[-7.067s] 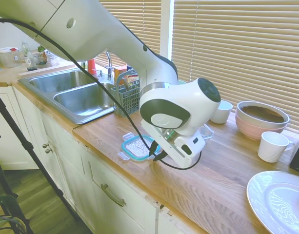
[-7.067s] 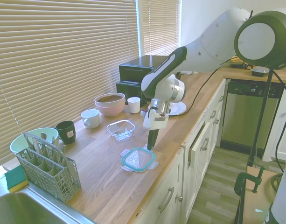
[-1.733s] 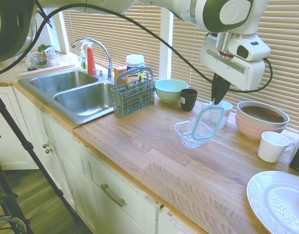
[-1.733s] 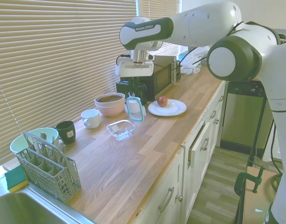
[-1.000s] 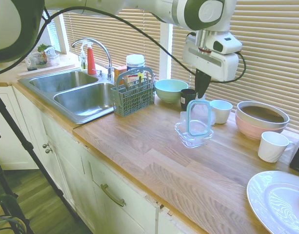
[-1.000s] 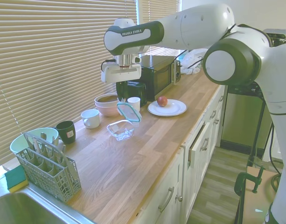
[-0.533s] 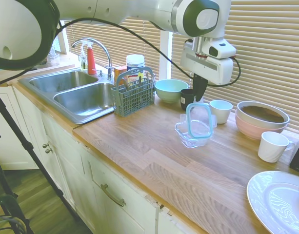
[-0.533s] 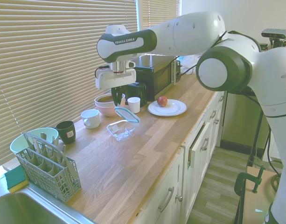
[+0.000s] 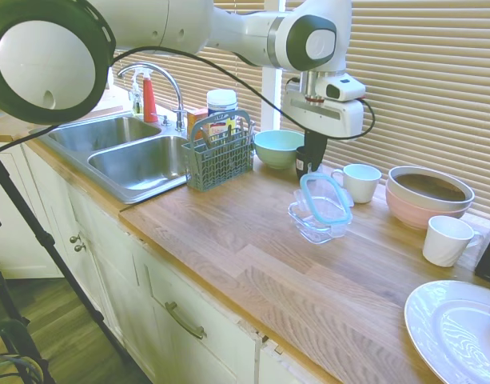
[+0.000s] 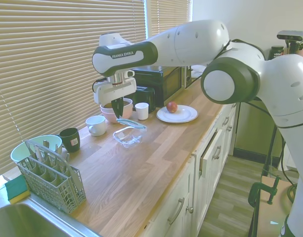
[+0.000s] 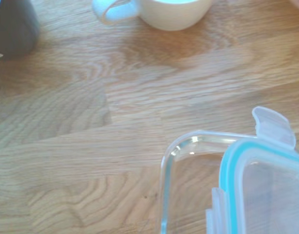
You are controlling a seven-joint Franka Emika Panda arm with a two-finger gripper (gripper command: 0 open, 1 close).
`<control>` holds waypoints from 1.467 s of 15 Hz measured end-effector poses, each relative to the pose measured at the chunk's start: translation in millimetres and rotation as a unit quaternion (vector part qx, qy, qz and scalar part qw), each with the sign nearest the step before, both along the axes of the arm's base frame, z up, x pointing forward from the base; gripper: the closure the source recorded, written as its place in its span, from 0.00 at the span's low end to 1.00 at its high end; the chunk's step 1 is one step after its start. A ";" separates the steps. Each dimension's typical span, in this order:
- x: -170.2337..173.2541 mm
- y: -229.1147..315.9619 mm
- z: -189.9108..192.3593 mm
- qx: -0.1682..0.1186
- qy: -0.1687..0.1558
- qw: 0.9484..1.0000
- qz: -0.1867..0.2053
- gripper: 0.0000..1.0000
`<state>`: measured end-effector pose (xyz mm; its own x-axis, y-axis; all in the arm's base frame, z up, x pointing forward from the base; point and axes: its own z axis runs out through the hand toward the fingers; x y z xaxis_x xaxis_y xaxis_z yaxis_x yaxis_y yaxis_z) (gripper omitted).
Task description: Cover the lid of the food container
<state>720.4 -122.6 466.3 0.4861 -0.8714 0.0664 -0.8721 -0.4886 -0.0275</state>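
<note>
Since half a second ago the lid [image 9: 324,198] has been tipped from a steep tilt to nearly flat, and it is now held just over the food container [image 9: 316,220] on the tabletop [image 9: 252,264]. The claw [image 9: 312,170] has been carried further toward the sink side and lower. It is clenched on the lid's edge nearest the blinds.

Whether the lid already touches the container rim cannot be told; in the second exterior view the lid [image 10: 131,123] is seen edge-on, tilted slightly above the food container [image 10: 127,137], with the claw [image 10: 116,113] at its raised end. The fingertips are dark and small in both exterior views.

In the wrist view the lid [image 11: 266,190] is seen offset over one corner of the food container [image 11: 188,161], leaving part of the glass rim uncovered; both are cut off at the frame edge. A white cup [image 11: 164,10] and a dark mug [image 11: 12,27] are shown blurred there.
</note>
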 end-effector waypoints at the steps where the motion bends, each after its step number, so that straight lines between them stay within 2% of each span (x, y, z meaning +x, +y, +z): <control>1: 2.6 6.5 -5.9 -0.003 0.003 1.000 0.003 1.00; 6: 11.3 34.3 -26.6 -0.026 0.013 0.999 0.017 1.00; 12: 16.0 26.6 -41.8 -0.054 0.012 0.998 0.019 1.00; 16: 18.7 26.1 -50.7 -0.072 0.008 0.997 0.005 1.00; 22: 19.7 13.7 -61.8 -0.077 0.009 0.997 -0.014 1.00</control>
<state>740.1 -109.0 404.5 0.4636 -0.8652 0.1911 -0.8854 -0.4607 0.0623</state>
